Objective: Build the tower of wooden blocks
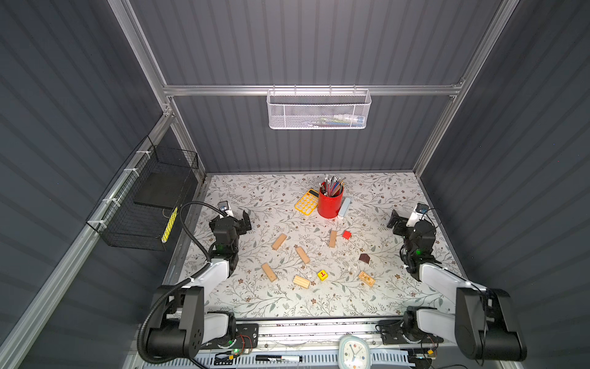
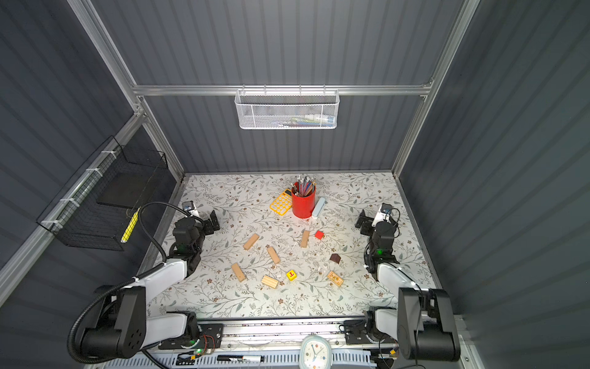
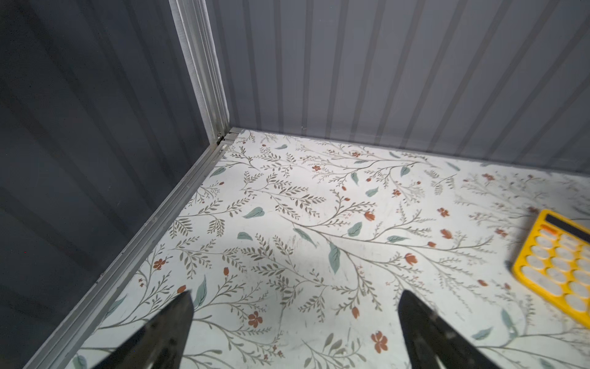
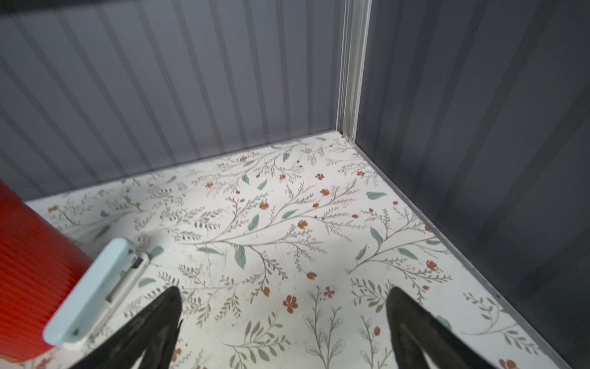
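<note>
Blocks [image 1: 302, 254] lay scattered on the flowered counter [image 1: 255, 303], all flat and apart, nothing stacked. The red cube [image 1: 346, 235] sat just beside one tan block [image 1: 332, 238], the yellow lettered cube [image 1: 322, 274] near the ridged block [image 1: 301, 281], and the brown roof piece [image 1: 364, 258] toward the right. Over the counter's two sides the left jaws and the right jaws hung spread wide apart, holding nothing and well clear of the blocks. Behind stood a red pencil cup [image 1: 330, 203], with a yellow calculator [image 1: 306, 202] and a pale stapler [image 1: 344, 207] beside it.
</note>
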